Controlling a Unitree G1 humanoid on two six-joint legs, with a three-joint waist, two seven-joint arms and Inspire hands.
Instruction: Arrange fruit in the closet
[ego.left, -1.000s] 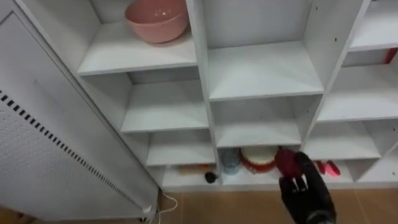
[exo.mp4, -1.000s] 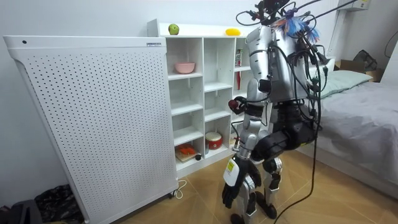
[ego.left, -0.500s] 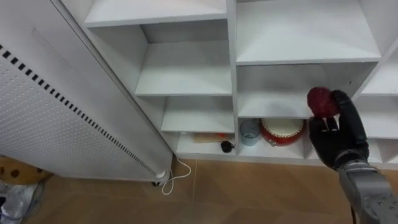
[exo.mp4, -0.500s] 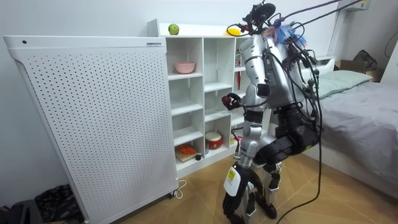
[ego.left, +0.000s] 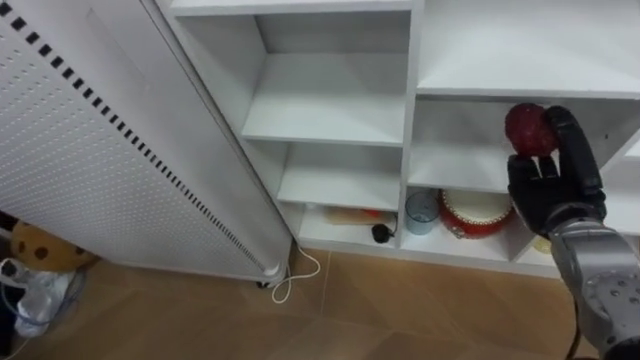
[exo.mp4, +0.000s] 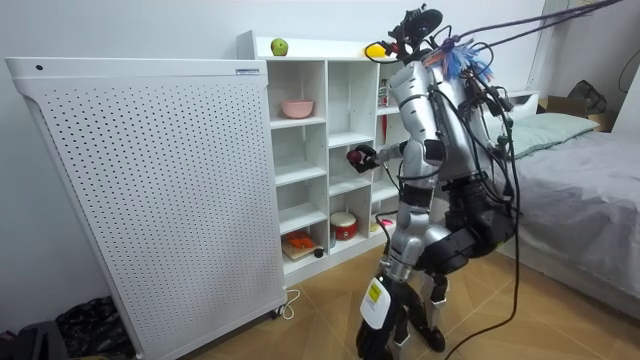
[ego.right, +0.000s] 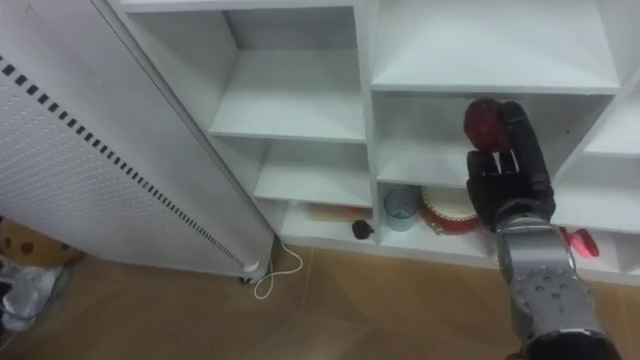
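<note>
My right hand (ego.left: 548, 190) is raised in front of the white closet (ego.left: 335, 95), its fingers curled round a dark red fruit (ego.left: 530, 128). The fruit sits at the fingertips, level with the middle column's compartment just above the bottom one. In the room view I stand close to the closet (exo.mp4: 312, 145) with this hand (exo.mp4: 366, 157) held out at its middle shelves. A green apple (exo.mp4: 279, 47) and a yellow fruit (exo.mp4: 374, 51) lie on the closet's top.
The bottom compartments hold a red and white pot (ego.left: 476, 212), a blue cup (ego.left: 420, 212), a small dark object (ego.left: 381, 233) and a long wooden item (ego.left: 345, 214). A pink bowl (exo.mp4: 296, 108) sits on an upper shelf. A white perforated panel (ego.left: 90, 160) stands at the left, a bed (exo.mp4: 590, 170) behind me.
My right hand has moved with the red fruit closer to the closet. The head camera has swung down and left.
</note>
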